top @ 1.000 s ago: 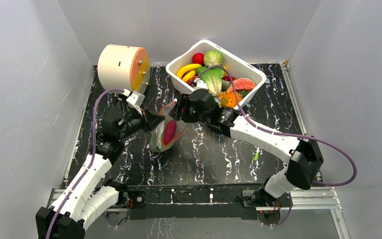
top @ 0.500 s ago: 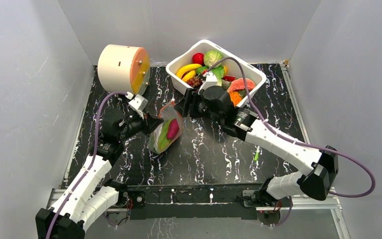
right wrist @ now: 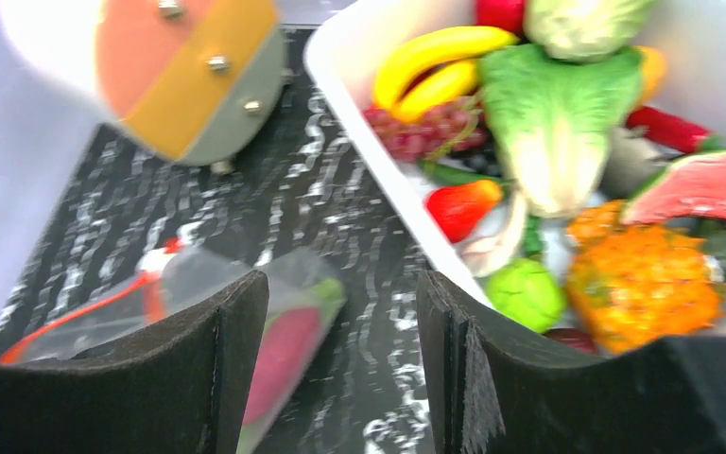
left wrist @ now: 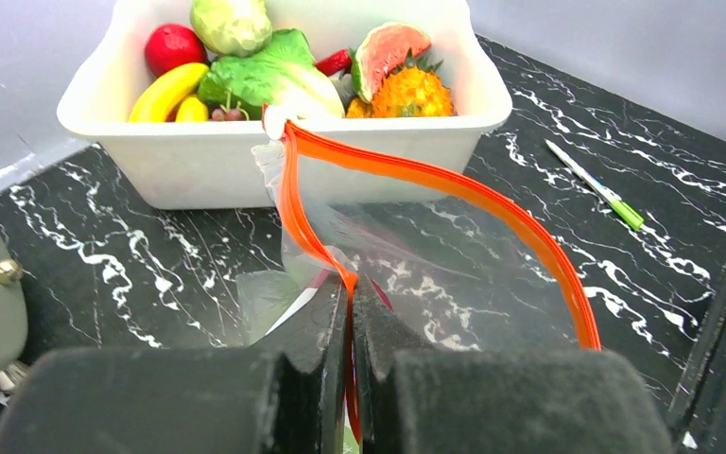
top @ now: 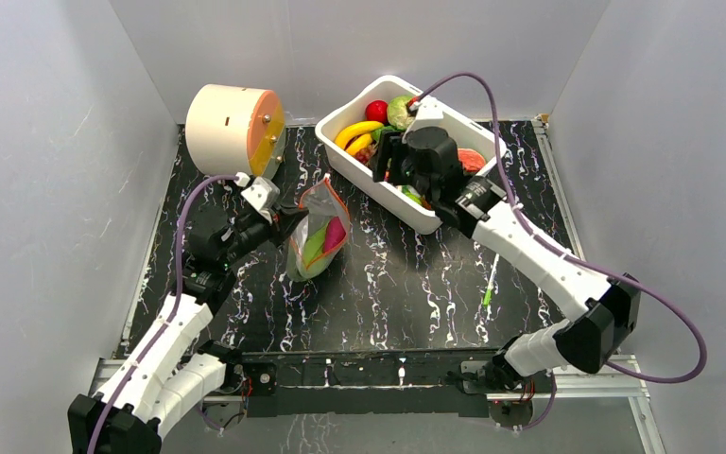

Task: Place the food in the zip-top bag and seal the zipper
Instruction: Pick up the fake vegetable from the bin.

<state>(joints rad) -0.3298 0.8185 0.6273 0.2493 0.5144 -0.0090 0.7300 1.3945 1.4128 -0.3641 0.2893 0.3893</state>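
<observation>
The clear zip-top bag (top: 314, 241) lies left of centre with its mouth held up and gaping. My left gripper (left wrist: 350, 284) is shut on the orange-red zipper (left wrist: 435, 180) at the near side of the mouth. A pink piece (top: 334, 233) and a green piece (top: 310, 250) sit inside the bag. The rest of the food fills the white tub (top: 378, 184): banana (right wrist: 444, 47), lettuce (right wrist: 553, 123), watermelon slice (right wrist: 709, 184), red chili. My right gripper (top: 389, 159) hovers open and empty over the tub's left part, its fingers (right wrist: 236, 350) framing the tub's edge.
A cream cylinder with an orange face (top: 232, 128) stands at the back left, close behind the bag. A green pen (top: 487, 293) lies on the black marbled tabletop to the right. Grey walls close in both sides and the back.
My right arm has pulled away from the bag's mouth and swung back and right to above the tub, still open. The left gripper keeps its hold; the bag has tipped slightly.
</observation>
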